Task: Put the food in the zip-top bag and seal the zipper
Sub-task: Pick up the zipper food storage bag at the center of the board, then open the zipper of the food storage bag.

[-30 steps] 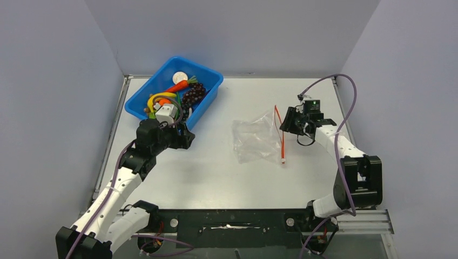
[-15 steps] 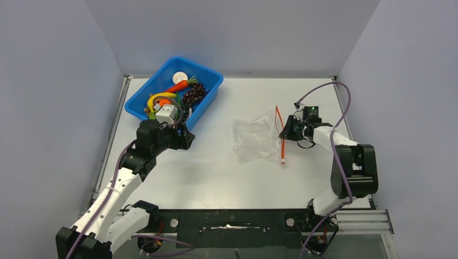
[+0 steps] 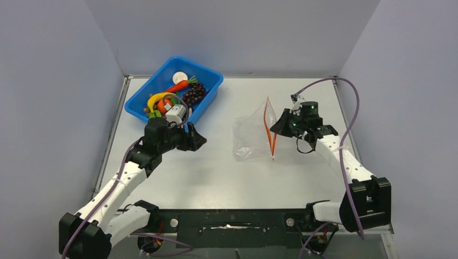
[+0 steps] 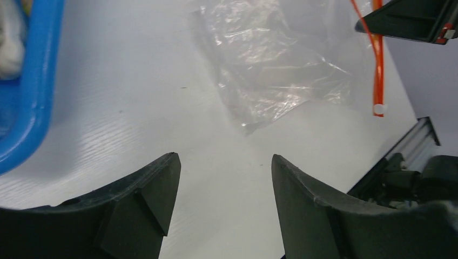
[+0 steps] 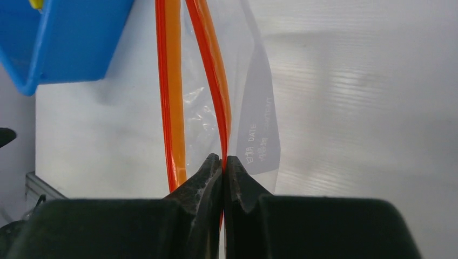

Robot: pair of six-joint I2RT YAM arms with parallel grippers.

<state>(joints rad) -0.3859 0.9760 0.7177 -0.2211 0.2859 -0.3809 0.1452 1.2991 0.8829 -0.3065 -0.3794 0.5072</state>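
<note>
Bright, even light — soft shadows, sharp focus; glints on zip-top bag [image 4: 270,70].

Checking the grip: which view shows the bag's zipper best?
Right wrist: the zipper fills the frame, one strip pinched in the right claw, mouth parted. Top view shows a thin orange loop; left wrist catches a short stretch at upper right.
</note>
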